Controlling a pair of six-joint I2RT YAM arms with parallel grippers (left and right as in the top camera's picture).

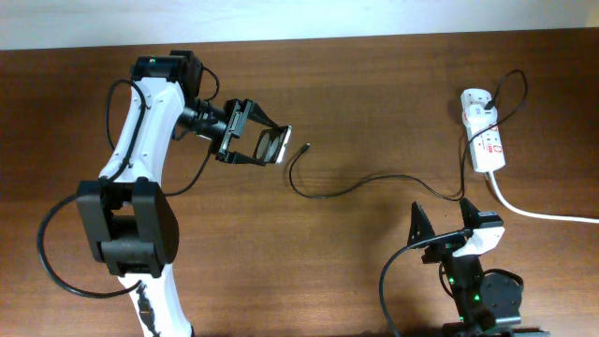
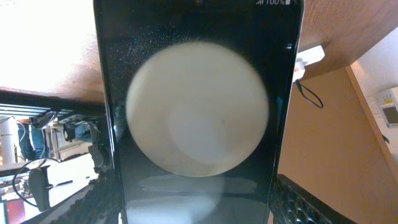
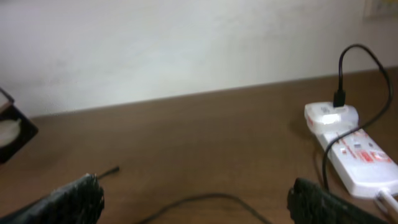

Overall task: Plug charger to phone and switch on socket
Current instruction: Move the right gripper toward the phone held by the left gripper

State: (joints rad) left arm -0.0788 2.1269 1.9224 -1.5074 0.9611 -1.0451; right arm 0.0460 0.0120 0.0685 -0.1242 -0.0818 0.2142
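Note:
My left gripper is shut on the phone and holds it above the table at the left. In the left wrist view the phone fills the frame, black with a large white round shape, between my fingers. The charger cable lies on the table, its connector tip just right of the phone, not touching it. Its other end is on the white adapter in the socket at the far right. My right gripper is open and empty near the front, above the cable.
The socket's thick white cord runs off to the right edge. The socket also shows at the right of the right wrist view, with the phone's edge at the far left.

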